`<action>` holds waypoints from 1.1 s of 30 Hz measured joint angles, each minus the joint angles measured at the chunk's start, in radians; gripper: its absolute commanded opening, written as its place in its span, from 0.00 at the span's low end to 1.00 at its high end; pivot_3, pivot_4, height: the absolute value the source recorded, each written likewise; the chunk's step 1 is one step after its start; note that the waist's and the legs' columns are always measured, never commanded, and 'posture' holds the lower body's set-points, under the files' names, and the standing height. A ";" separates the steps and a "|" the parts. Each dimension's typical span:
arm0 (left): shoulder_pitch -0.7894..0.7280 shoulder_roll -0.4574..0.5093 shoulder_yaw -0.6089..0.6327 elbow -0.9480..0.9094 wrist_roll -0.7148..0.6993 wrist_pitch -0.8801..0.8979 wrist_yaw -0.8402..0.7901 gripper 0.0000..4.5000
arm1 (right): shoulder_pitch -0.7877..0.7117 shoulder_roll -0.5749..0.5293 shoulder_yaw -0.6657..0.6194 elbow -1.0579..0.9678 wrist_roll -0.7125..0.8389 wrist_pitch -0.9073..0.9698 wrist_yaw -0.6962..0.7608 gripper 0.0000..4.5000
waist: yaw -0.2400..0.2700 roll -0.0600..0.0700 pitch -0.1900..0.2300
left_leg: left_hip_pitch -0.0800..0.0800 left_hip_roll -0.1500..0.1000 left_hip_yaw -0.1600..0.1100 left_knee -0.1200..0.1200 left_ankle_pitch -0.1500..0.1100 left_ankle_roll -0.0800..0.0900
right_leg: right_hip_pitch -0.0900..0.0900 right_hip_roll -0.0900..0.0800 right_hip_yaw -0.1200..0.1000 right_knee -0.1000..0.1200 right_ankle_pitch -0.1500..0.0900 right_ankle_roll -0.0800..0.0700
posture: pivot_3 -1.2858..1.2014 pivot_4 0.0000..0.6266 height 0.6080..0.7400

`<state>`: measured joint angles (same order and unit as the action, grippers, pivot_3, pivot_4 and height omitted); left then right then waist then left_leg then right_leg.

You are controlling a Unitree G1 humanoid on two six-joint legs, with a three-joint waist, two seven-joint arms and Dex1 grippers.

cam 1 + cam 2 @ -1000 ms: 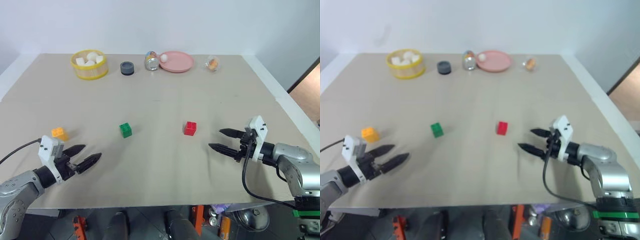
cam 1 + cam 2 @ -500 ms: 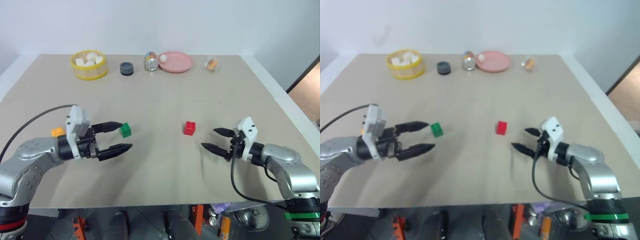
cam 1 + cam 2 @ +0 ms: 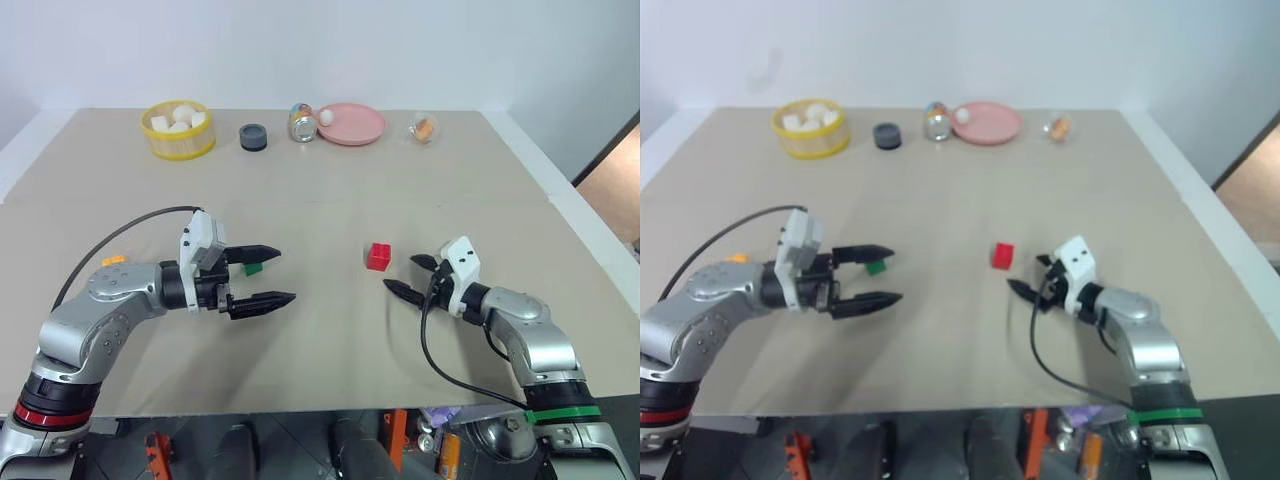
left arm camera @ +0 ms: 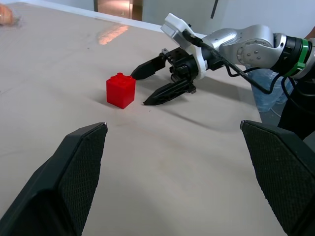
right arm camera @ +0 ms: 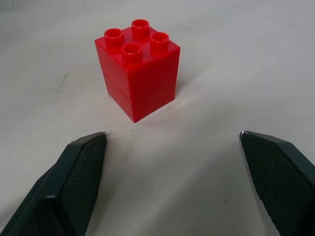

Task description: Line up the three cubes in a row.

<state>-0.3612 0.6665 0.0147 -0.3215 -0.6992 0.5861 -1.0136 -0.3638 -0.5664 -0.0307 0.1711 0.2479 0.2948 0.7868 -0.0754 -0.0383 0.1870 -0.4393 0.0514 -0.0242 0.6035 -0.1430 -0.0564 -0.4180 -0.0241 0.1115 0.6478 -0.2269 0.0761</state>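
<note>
The red cube (image 5: 138, 73) is glossy moulded plastic, two brick layers high with a seam round its middle and four round hollow studs on top; it stands upright on the matt beige bench (image 3: 330, 200), right of centre, turned so one vertical edge faces the right hand (image 3: 410, 277). It is about as tall as wide, so it has no clear long axis. That hand, with tapered black fingers (image 5: 81, 167) textured in a fine grid, is spread wide and empty, pointing left at the cube from just beside it, not touching. The green cube (image 3: 253, 267) sits left of centre, partly hidden behind the far finger of the left hand (image 3: 260, 275), which is likewise spread and empty, pointing right. The yellow-orange cube (image 3: 113, 261) lies further left, mostly hidden by the left arm. Along the far edge stand a yellow basket (image 3: 178, 143) of white lumps, a dark round puck (image 3: 254, 136) and a smooth pink plate (image 3: 353, 124).
</note>
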 measured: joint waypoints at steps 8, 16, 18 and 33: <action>-0.001 -0.006 0.002 0.010 0.001 0.000 -0.003 1.00 | -0.079 -0.004 0.030 0.137 -0.013 -0.090 0.135 1.00 | 0.000 0.000 0.000 | 0.001 0.000 0.000 0.000 0.001 0.001 | 0.001 0.000 0.000 0.000 0.000 0.000 | 0.52 0.24 1.00; 0.026 0.013 0.066 -0.010 -0.041 0.024 0.019 1.00 | -0.265 -0.060 0.069 0.404 -0.032 -0.203 0.370 1.00 | -0.005 0.000 0.000 | 0.001 0.000 -0.001 0.000 0.001 0.001 | 0.001 0.001 0.000 0.000 0.001 0.000 | 0.52 0.24 1.00; 0.052 0.021 0.083 -0.032 -0.056 0.042 0.030 1.00 | -0.326 -0.056 0.071 0.504 -0.049 -0.242 0.388 1.00 | -0.006 0.000 0.000 | 0.001 0.000 -0.001 0.000 0.001 0.001 | 0.001 0.001 0.000 0.001 0.001 0.000 | 0.52 0.24 1.00; 0.179 0.100 0.218 -0.141 -0.172 0.121 0.080 1.00 | -0.388 0.030 0.095 0.612 -0.066 -0.313 0.510 1.00 | -0.005 0.000 0.000 | 0.001 0.000 -0.003 0.000 0.001 0.000 | 0.002 0.001 -0.001 0.001 0.000 0.000 | 0.52 0.24 1.00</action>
<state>-0.1823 0.7669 0.2328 -0.4624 -0.8707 0.7071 -0.9332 -0.7520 -0.5365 0.0644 0.7832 0.1818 -0.0183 1.2971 -0.0805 -0.0380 0.1872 -0.4380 0.0511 -0.0268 0.6030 -0.1420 -0.0559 -0.4164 -0.0232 0.1108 0.6490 -0.2271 0.0763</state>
